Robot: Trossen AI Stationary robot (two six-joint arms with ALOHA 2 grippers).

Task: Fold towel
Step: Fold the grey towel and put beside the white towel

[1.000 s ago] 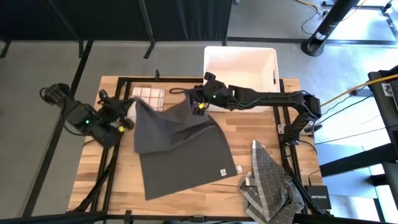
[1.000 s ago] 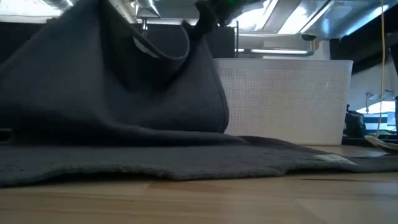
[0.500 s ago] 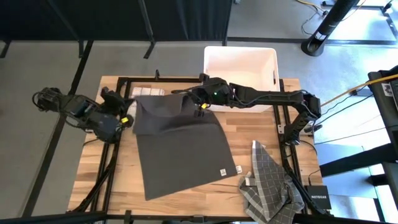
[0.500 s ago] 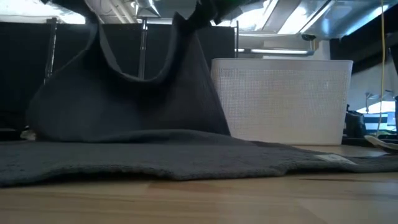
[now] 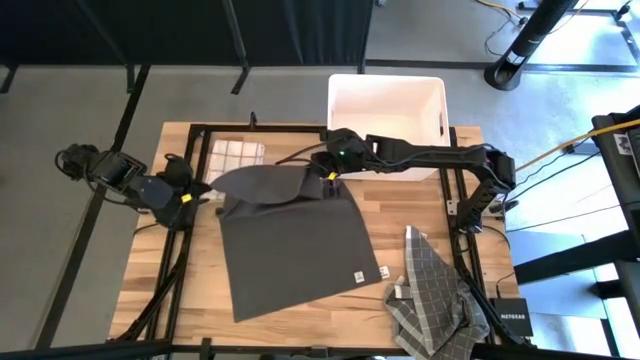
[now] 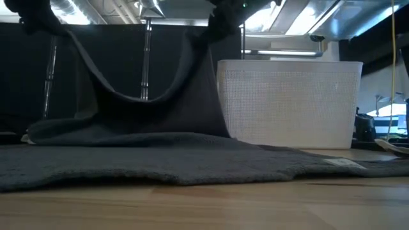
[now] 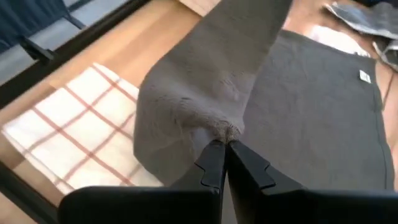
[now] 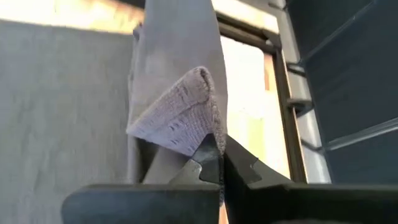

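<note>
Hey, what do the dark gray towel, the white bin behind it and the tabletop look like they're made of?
Dark gray towel: soft terry-like cloth, matte; fuzzy nap and limp drape where it hangs lifted.
White bin: probably plastic, with a fine mesh-like texture on its wall.
Tabletop: light wood, likely butcher-block style; plank lines and grain show, low sheen.

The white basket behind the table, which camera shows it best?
The high view: the white basket shows whole from above, with its open mouth and rim. The low view shows only its front wall. Neither wrist view shows it.
</note>
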